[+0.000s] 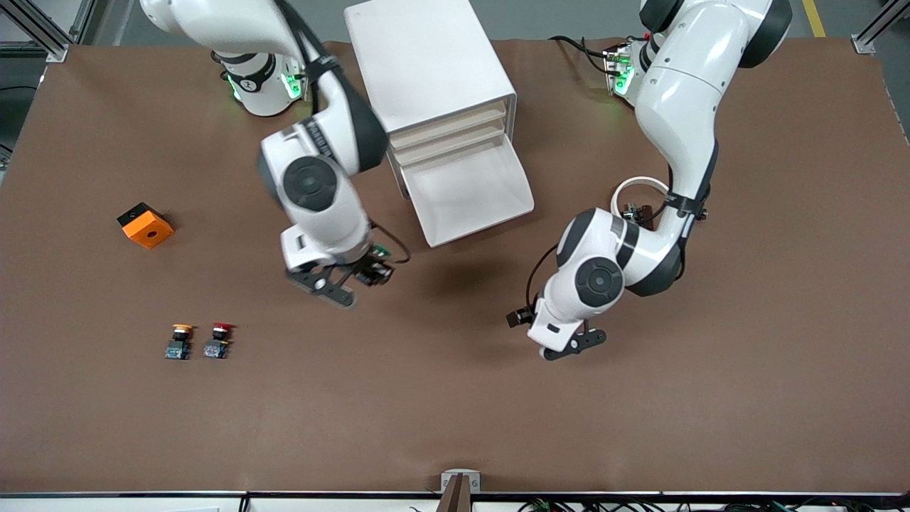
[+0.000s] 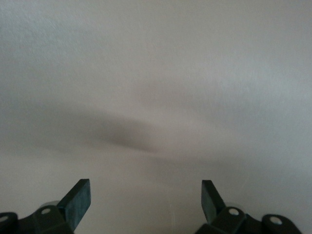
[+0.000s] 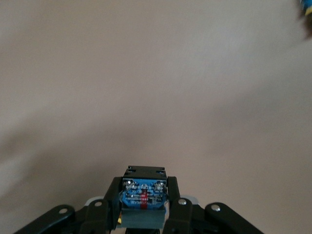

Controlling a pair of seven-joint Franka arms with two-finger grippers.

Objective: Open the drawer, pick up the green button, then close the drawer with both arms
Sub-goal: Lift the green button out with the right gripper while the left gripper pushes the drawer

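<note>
White plastic drawer cabinet (image 1: 434, 78), bottom drawer (image 1: 470, 190) pulled out. Right hand (image 1: 371, 274) clenched on small push button, blue base showing (image 3: 144, 193), above brown surface (image 1: 455, 398) beside drawer. Left hand (image 1: 569, 346) released, waiting over surface. Step: button taken; next, set it down on surface.

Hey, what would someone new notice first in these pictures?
The white plastic drawer cabinet between the arms' bases, its lowest drawer pulled open. The right claw, over the brown table, is shut on a small button with a bluish base. The left claw hangs open and empty.
</note>
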